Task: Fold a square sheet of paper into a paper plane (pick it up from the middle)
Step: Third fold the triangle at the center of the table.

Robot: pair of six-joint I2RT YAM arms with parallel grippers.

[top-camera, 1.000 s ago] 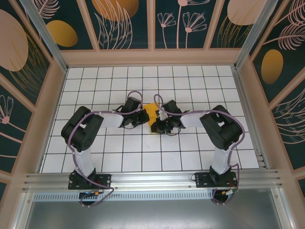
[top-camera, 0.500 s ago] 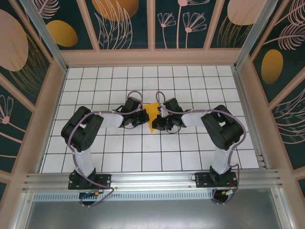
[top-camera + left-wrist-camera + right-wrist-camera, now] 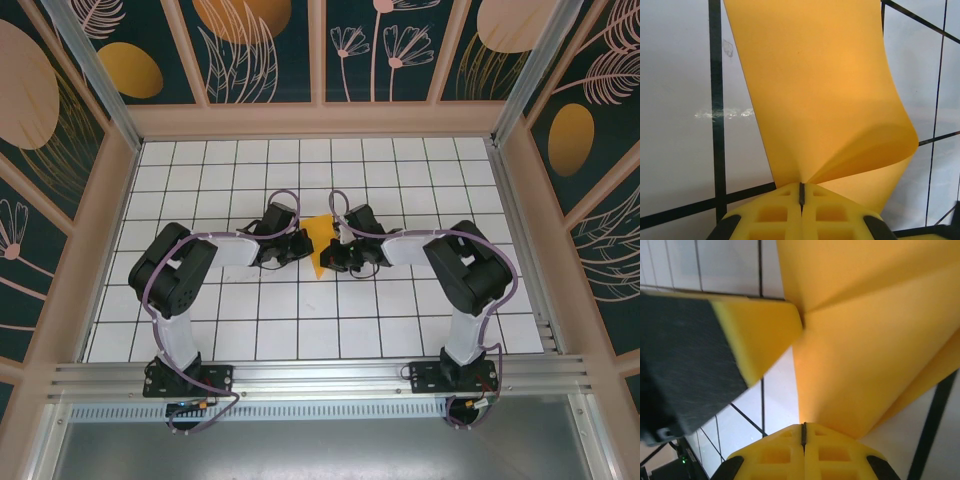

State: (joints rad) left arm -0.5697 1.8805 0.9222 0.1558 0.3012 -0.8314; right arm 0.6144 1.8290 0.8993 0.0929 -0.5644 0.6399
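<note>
Two grippers meet at ctr of grid table (image 3: 400, 300). L gripper (image 3: 300, 244) clenched on left side of square sheet of paper (image 3: 318, 242), part-folded, curled. R gripper (image 3: 334, 252) clenched on its right side.

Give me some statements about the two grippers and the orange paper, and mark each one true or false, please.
1. The left gripper is shut on the paper. True.
2. The right gripper is open and clear of the paper. False: it is shut on the paper.
3. The paper lies as a flat square on the table. False: it is bent and folded, pinched by both grippers.
4. In the top view the paper is between the two grippers. True.
</note>
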